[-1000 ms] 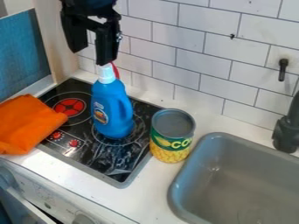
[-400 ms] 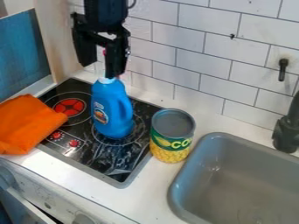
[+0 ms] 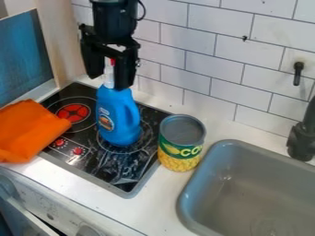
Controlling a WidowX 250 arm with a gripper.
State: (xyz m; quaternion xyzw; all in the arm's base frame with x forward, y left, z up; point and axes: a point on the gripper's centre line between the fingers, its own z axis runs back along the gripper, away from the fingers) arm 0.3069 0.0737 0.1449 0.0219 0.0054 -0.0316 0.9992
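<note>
Blue bottle (image 3: 118,117), upright on the black stovetop (image 3: 104,161), right below the jaws: that's what catches my eye from where I'm standing. The black gripper (image 3: 109,82) hangs over it with its two fingers apart, not clenched, and the bottle's white top (image 3: 109,76) sits between them, closer to the finger on the sink side. I can see a gap between that top and the other finger; whether the nearer finger touches the plastic, I can't tell. To my eye this is the lining-up step of a grasp. The next move, I'd say, calls for a small centring over the top, then an even squeeze from both sides, since a push from one finger alone could tip something that tall. Down from the jaws and toward the sink side stands a can (image 3: 179,150), apart from the bottle, with a green band carrying big pale lettering above a picture of yellow kernels. The bottle has a label (image 3: 106,122) on its front, with a round, orange-toned picture under a paler patch of print, the small words too fine to make out. Below the jaws on the opposite side, an orange cloth (image 3: 31,131) lies rumpled over the stovetop's edge. Past the can, farther from the jaws, is the grey sink (image 3: 212,184), and behind them rises the white tiled wall (image 3: 197,69).
</note>
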